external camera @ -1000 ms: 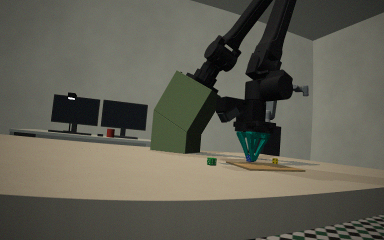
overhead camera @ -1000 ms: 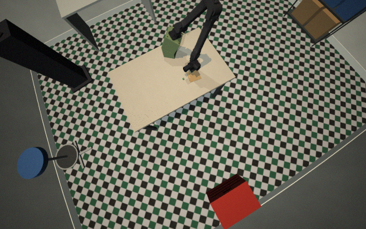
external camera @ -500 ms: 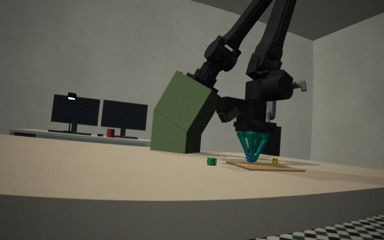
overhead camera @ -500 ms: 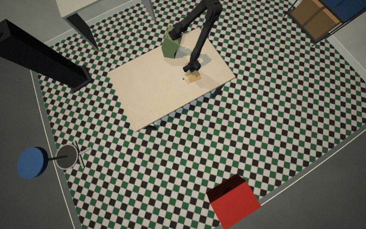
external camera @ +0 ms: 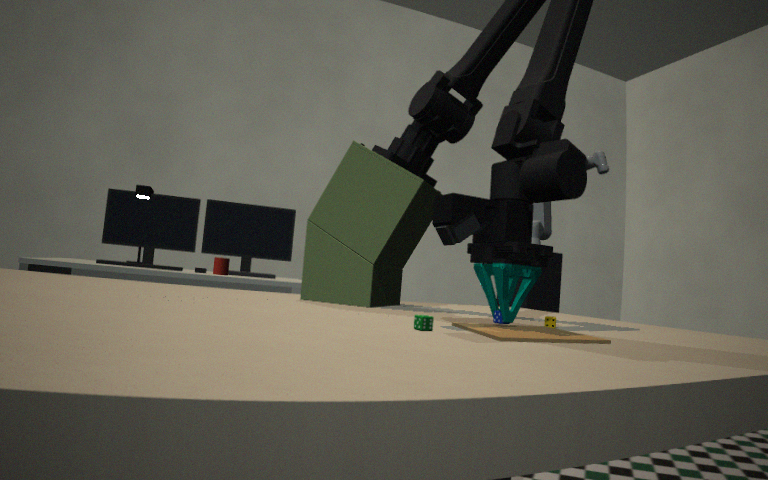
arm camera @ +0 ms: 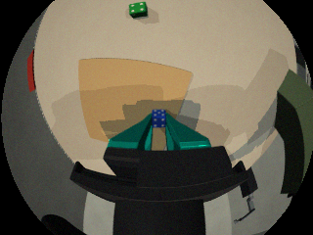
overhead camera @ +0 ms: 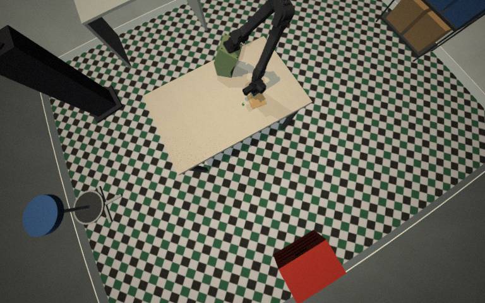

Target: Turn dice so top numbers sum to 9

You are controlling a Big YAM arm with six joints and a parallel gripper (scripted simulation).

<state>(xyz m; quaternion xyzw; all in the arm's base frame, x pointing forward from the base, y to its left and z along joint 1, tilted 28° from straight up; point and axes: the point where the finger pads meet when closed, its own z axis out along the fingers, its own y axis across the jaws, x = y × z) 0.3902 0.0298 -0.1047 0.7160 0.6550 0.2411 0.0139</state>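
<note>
The tan mat (external camera: 529,332) lies flat on the table; it also shows in the wrist view (arm camera: 133,94) and from above (overhead camera: 257,101). My gripper (external camera: 500,318) with teal fingers points straight down over the mat and is shut on the blue die (arm camera: 158,117), held at or just above the mat surface. The blue die shows between the fingertips in the side view (external camera: 497,316). The yellow die (external camera: 549,322) rests on the table just behind the mat, to the right of the gripper. The green die (external camera: 423,322) sits on the bare table left of the mat, also seen in the wrist view (arm camera: 137,8) and from above (overhead camera: 242,104).
A large green box (external camera: 365,229) stands on the table behind the mat, holding the arm's base. Two monitors (external camera: 198,226) and a red cup (external camera: 220,264) stand on a far desk. The table's right edge lies a little beyond the mat.
</note>
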